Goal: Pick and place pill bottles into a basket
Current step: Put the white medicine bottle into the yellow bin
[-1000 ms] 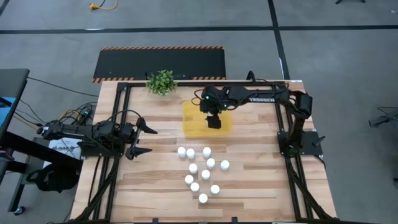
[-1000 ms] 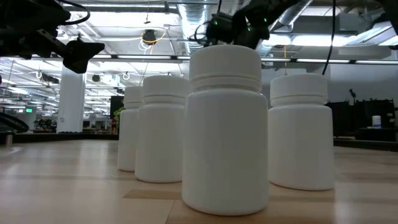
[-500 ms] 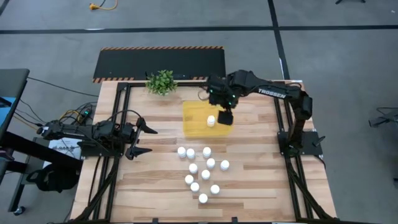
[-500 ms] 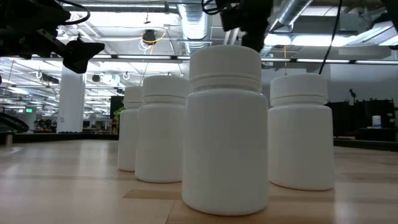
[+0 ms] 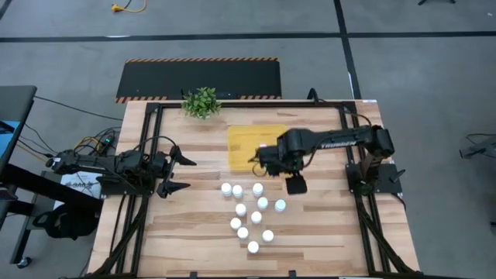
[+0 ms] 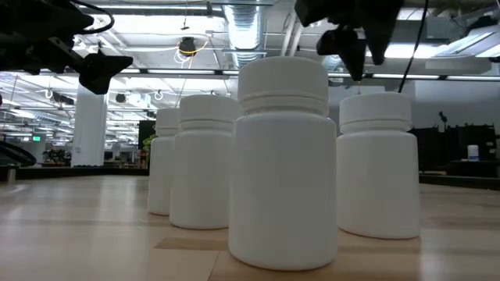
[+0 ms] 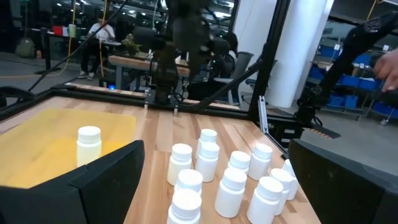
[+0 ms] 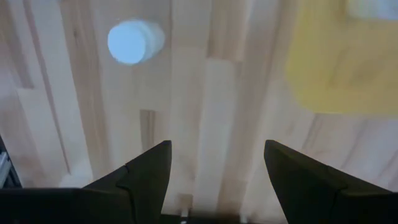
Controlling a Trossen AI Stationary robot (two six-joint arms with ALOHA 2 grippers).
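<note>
Several white pill bottles [image 5: 249, 211] stand upright in a cluster on the wooden table, near its front middle, and fill the low view [image 6: 283, 164]. The yellow basket [image 5: 244, 139] lies just beyond them. One bottle [image 7: 89, 144] stands on its floor; in the high view my right arm hides that bottle. My right gripper [image 5: 295, 184] hangs open, pointing down over bare wood, right of the cluster and by the basket's near right corner [image 8: 342, 62]. One bottle [image 8: 134, 40] shows past its fingers. My left gripper [image 5: 184, 174] waits open at the table's left, pointing level toward the bottles.
A small green potted plant [image 5: 201, 101] stands at the far edge, left of the basket. A black mat [image 5: 200, 77] lies beyond the table. Black frame rails [image 5: 353, 167] run along both sides. Bare wood shows right of the cluster.
My right gripper has left the spot above the basket, swinging toward the table's right and near edges and rising a little. It has tipped until it points straight down. The bottle in the basket stays standing where it was.
</note>
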